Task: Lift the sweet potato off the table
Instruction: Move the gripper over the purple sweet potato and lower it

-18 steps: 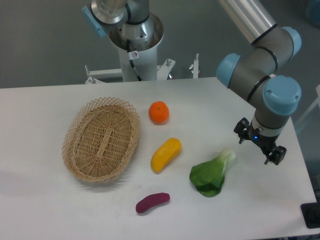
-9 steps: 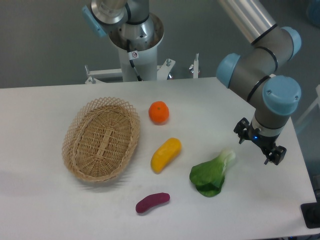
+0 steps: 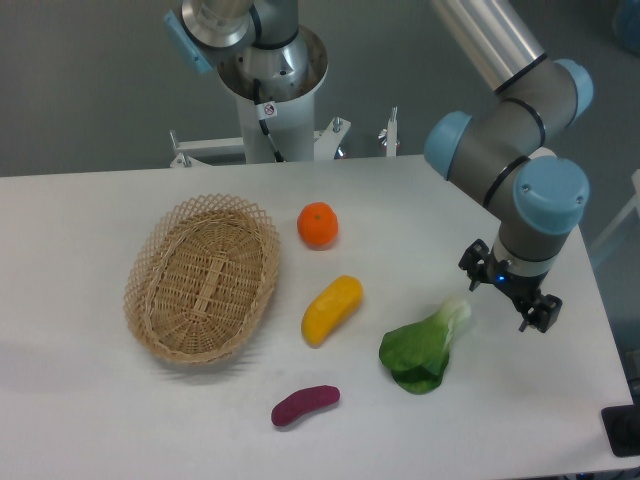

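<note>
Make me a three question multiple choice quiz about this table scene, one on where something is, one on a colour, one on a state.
1. Where does the sweet potato lie?
A. inside the basket
B. on the table near its front edge
C. under the leafy green

2. What colour is the oblong vegetable between the orange and the sweet potato?
A. yellow-orange
B. white
C. blue

3. What is in the wicker basket?
A. the orange
B. the sweet potato
C. nothing

Answers: 1 B, it rests on the white table, apart from the basket. 2 A, its skin is yellow-orange. 3 C, only bare weave shows inside.
</note>
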Robot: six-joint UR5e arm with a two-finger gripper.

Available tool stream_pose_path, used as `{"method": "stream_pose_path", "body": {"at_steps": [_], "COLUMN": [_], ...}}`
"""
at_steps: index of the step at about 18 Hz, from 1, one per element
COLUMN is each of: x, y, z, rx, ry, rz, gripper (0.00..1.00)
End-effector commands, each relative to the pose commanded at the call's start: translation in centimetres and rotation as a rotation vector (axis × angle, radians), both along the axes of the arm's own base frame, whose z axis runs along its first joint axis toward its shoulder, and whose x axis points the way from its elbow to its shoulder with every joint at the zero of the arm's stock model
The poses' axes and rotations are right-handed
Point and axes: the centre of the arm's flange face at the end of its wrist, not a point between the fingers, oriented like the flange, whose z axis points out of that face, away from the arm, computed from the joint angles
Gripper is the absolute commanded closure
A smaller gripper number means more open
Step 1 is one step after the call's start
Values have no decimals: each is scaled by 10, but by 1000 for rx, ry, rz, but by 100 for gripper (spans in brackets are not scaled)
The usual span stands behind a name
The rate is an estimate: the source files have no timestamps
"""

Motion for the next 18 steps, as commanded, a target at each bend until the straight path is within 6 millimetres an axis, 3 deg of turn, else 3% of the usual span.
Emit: {"method": "stream_pose_path", "body": {"at_steps": [5, 11, 18], "x": [27, 67, 91], "y": [39, 74, 102], "z": [-3, -25, -44], "rx": [44, 73, 63], "ry": [17, 39, 22], "rz": [24, 29, -6], "gripper": [0, 0, 0]}}
